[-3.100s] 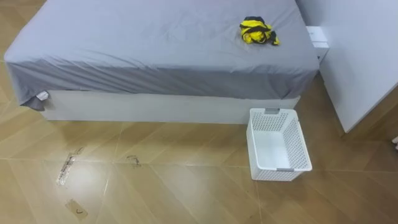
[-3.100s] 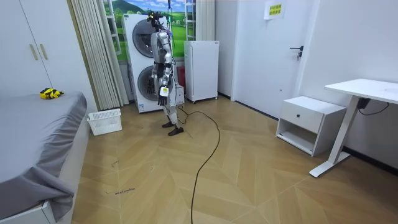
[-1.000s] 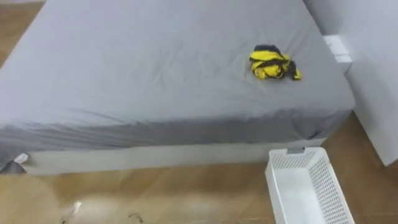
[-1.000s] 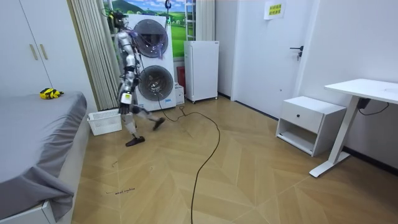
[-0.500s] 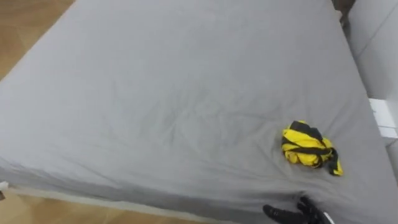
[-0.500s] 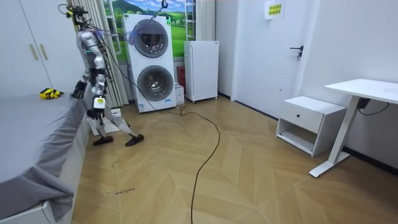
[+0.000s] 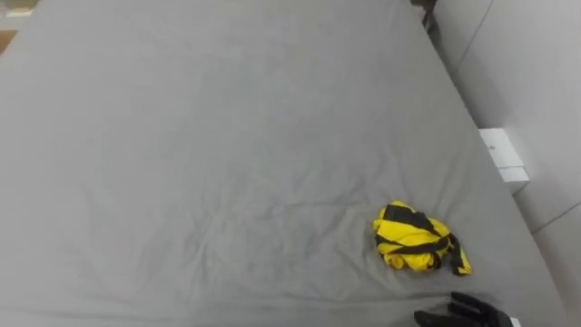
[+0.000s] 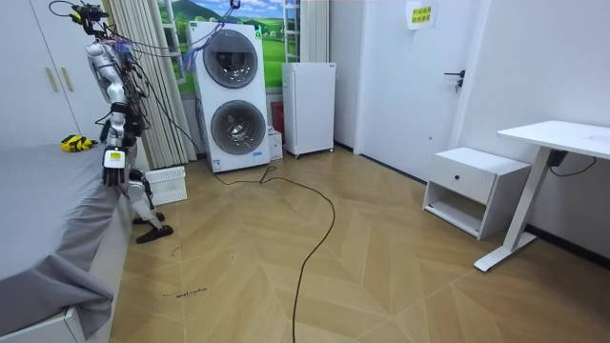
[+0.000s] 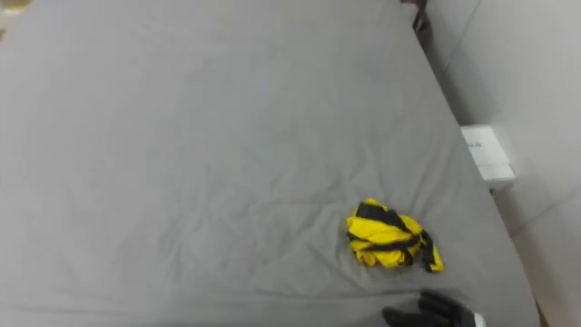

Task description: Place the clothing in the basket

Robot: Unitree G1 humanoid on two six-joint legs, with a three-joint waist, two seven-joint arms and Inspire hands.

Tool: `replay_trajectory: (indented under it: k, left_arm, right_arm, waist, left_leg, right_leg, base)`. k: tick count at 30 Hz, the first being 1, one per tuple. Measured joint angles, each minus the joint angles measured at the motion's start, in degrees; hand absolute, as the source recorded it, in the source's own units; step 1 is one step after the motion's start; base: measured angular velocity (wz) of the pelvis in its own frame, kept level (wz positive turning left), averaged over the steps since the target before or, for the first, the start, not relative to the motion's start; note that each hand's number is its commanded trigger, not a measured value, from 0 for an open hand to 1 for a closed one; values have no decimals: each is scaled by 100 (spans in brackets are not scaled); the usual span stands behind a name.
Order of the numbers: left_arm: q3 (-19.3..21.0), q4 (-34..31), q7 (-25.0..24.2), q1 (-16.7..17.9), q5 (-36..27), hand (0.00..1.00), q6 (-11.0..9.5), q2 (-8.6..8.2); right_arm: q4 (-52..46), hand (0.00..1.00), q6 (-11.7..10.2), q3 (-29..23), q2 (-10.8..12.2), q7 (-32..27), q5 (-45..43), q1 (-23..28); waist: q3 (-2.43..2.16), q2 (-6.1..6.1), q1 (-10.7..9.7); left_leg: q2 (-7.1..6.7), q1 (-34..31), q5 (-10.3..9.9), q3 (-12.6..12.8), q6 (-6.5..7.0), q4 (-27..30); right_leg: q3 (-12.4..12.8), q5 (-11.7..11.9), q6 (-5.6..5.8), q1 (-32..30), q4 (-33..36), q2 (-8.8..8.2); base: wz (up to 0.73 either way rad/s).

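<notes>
I had the robot standing at the edge of the bed [image 7: 182, 136]. Its right hand [image 7: 463, 313] reached over the grey sheet, released, fingers loosely spread, holding nothing. The yellow and black clothes [image 7: 413, 243] lay bunched just beyond that hand, apart from it. The left hand [image 8: 113, 164] hung by the mattress; it was open. The white basket [image 8: 168, 185] sat on the floor below it, behind the legs
</notes>
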Motion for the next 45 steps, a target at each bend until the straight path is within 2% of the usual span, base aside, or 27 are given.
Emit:
replay_trajectory:
  k: [2,4,7,9,14,16,25,30,34,38,40,42,43,45]
  left_arm:
    - [-80,-86,46,94,20,0,4,2]
    - [-77,-199,53,283,34,0,6,3]
    - [-14,-215,51,352,33,0,32,7]
    - [-2,-217,53,346,24,0,59,5]
    - [-9,-225,66,301,-46,0,127,81]
    - [-11,-216,83,237,-69,0,211,133]
    - [-122,-216,105,180,-95,0,267,146]
    - [-123,-216,102,182,-96,0,306,151]
    - [-121,-216,103,106,-87,0,389,147]
    - [-187,-189,106,34,-60,0,469,149]
    - [-225,-171,104,-4,-8,0,477,148]
    - [-225,-171,102,-9,-11,0,487,151]
    - [-229,-174,96,-17,-19,0,491,152]
    - [-229,-185,93,-18,-20,0,497,152]
  right_arm:
    - [-71,0,-109,-11,-32,-46,65,-93]
    - [-541,0,-369,-60,-56,1,62,-96]
    - [-836,0,-690,-77,-120,11,44,-165]
    - [-866,0,-737,-68,-113,23,-1,-225]
    - [-918,0,-721,-59,-73,24,-139,-224]
    - [-1026,0,-713,-52,-73,21,-139,-210]
    - [-1285,0,-715,-38,-70,6,-180,-211]
    - [-1245,0,-717,52,-70,33,-210,-201]
    - [-827,0,-667,218,-46,201,-265,-190]
    - [-131,0,-651,397,-36,281,-369,-281]
    - [407,0,-647,395,-33,331,-373,-434]
    - [782,0,-646,386,-43,311,-363,-616]
    - [989,0,-645,388,-58,281,-304,-735]
    - [1202,0,-642,394,-65,221,-192,-839]
  waist:
    - [-47,21,-19]
    - [-101,27,-48]
    - [-131,41,-104]
    - [-139,24,-143]
    - [-132,-42,-159]
    - [-136,-96,-161]
    - [-156,-82,-168]
    - [-152,-69,-173]
    - [-158,-30,-153]
    - [-161,31,-138]
    - [-146,87,-128]
    - [-167,133,-115]
    - [-154,154,-117]
    - [-155,170,-108]
  left_leg:
    - [-23,124,64,-3,16,-209]
    - [-24,221,143,-44,4,-378]
    - [-10,291,172,-178,-12,-472]
    - [-2,290,177,-213,-17,-492]
    - [-1,277,178,-198,-16,-496]
    - [0,265,178,-198,-15,-487]
    - [-6,284,162,-203,6,-494]
    - [-6,278,161,-205,7,-505]
    - [-3,221,161,-215,9,-510]
    - [-4,146,161,-243,12,-502]
    - [-6,72,168,-245,22,-496]
    - [-15,-9,182,-278,37,-491]
    - [-26,-20,191,-311,39,-489]
    - [-26,-46,192,-331,40,-468]
  right_leg:
    - [1,31,10,87,-132,19]
    - [-28,46,-6,176,-256,49]
    - [-138,72,-38,332,-429,86]
    - [-185,78,-48,374,-493,97]
    - [-187,86,-52,379,-535,100]
    - [-188,79,6,385,-584,107]
    - [-209,102,39,437,-613,100]
    - [-214,112,40,438,-646,103]
    - [-218,203,0,446,-720,126]
    - [-270,231,26,445,-824,134]
    - [-330,237,16,404,-826,114]
    - [-369,237,15,337,-825,102]
    - [-385,238,14,335,-830,97]
    - [-416,237,15,335,-847,94]
  base:
    - [2]
    - [6]
    - [18]
    - [14]
    - [1]
    - [0]
    - [1]
    - [0]
    - [1]
    - [8]
    - [12]
    - [9]
    - [10]
    - [11]
